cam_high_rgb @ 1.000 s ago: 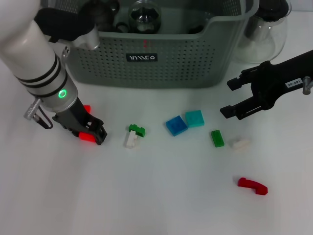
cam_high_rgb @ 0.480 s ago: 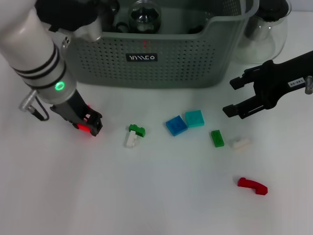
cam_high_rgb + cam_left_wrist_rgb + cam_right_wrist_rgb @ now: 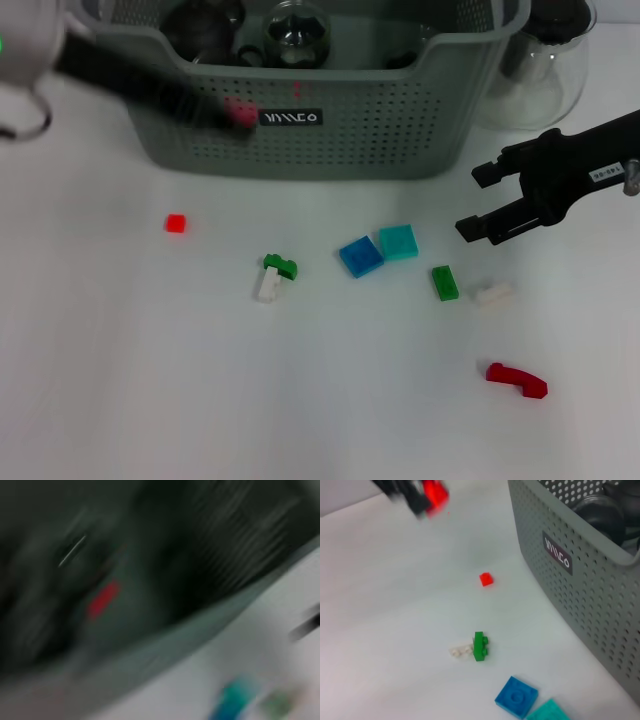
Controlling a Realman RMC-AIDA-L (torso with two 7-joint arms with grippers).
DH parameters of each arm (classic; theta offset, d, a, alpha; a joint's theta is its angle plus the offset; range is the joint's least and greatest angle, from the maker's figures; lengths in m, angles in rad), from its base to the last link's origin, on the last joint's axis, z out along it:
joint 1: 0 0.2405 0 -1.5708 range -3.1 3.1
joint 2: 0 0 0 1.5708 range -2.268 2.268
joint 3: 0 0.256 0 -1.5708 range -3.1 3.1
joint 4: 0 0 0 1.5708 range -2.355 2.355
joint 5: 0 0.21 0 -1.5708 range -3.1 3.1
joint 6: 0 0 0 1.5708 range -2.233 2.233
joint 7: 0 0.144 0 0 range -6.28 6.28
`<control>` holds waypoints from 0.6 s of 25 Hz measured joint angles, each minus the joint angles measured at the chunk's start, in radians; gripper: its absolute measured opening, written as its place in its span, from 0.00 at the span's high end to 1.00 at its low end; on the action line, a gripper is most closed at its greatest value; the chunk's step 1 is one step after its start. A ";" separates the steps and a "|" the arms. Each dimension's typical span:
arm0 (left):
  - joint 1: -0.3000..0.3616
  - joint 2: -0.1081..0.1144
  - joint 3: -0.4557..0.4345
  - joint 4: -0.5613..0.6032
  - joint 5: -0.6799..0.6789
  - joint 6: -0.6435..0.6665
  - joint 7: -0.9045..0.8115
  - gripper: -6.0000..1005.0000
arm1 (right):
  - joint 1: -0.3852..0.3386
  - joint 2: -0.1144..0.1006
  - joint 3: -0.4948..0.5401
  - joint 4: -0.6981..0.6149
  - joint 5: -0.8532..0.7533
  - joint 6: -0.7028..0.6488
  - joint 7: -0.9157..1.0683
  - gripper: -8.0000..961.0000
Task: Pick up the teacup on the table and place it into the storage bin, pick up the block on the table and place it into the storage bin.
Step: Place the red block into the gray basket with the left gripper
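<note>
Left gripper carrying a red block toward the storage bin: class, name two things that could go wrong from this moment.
1. The left gripper holds the red block higher than the rim of the storage bin, but still in front of it, so it may release outside.
2. The bin already holds dark glassware; a dropped block could knock against it.

The right gripper hovers open over the table.

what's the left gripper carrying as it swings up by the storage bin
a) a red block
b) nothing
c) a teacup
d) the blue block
a: the left gripper, blurred in front of the storage bin, has a red block at its tip, seen most clearly in the right wrist view; another small red block lies on the table.
</note>
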 joint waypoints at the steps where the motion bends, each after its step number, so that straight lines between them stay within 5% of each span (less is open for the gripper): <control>1: -0.014 0.003 -0.043 0.019 -0.096 0.004 0.026 0.59 | 0.000 0.001 0.001 0.000 0.000 0.000 0.007 0.05; 4: -0.079 0.025 -0.105 0.016 -0.279 -0.028 0.094 0.59 | -0.001 0.006 0.014 0.005 0.001 0.002 0.018 0.05; 9: -0.191 0.058 -0.076 -0.153 -0.200 -0.275 0.191 0.59 | -0.001 0.010 0.044 0.030 0.002 0.019 0.015 0.05; 12: -0.294 0.088 -0.061 -0.394 -0.035 -0.462 0.179 0.59 | 0.002 0.010 0.049 0.048 0.002 0.032 0.012 0.05; 15: -0.429 0.143 -0.058 -0.727 0.107 -0.603 0.147 0.59 | 0.005 0.010 0.050 0.050 0.002 0.034 0.014 0.05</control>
